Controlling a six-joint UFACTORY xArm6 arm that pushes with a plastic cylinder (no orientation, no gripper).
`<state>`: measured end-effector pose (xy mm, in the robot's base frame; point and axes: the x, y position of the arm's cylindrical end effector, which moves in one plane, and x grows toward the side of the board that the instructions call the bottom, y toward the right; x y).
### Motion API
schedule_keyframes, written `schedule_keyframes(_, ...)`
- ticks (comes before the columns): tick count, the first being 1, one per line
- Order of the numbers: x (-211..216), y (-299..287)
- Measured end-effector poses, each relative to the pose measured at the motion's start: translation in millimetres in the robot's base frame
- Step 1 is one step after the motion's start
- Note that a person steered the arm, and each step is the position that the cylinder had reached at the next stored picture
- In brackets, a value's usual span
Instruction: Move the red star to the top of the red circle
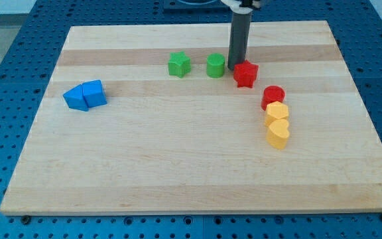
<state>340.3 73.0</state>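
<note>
Tool tip [235,66] touching red star [246,74], green circle [215,66] just left, red circle [272,97] lower right, no jaws to judge.

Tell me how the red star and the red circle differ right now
Shape: the red star has jagged points, while the red circle is a smooth round cylinder.
Contact: my tip sits against the red star's upper left edge; the red circle has no tip near it.
Neighbours: the red circle touches a yellow block below it, while the red star stands apart from the other blocks.
Both are red and rest flat on the board.
</note>
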Motion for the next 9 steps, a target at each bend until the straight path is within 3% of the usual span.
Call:
schedule_keyframes(3,14.0,-31.7)
schedule_keyframes(9,14.1,56.9)
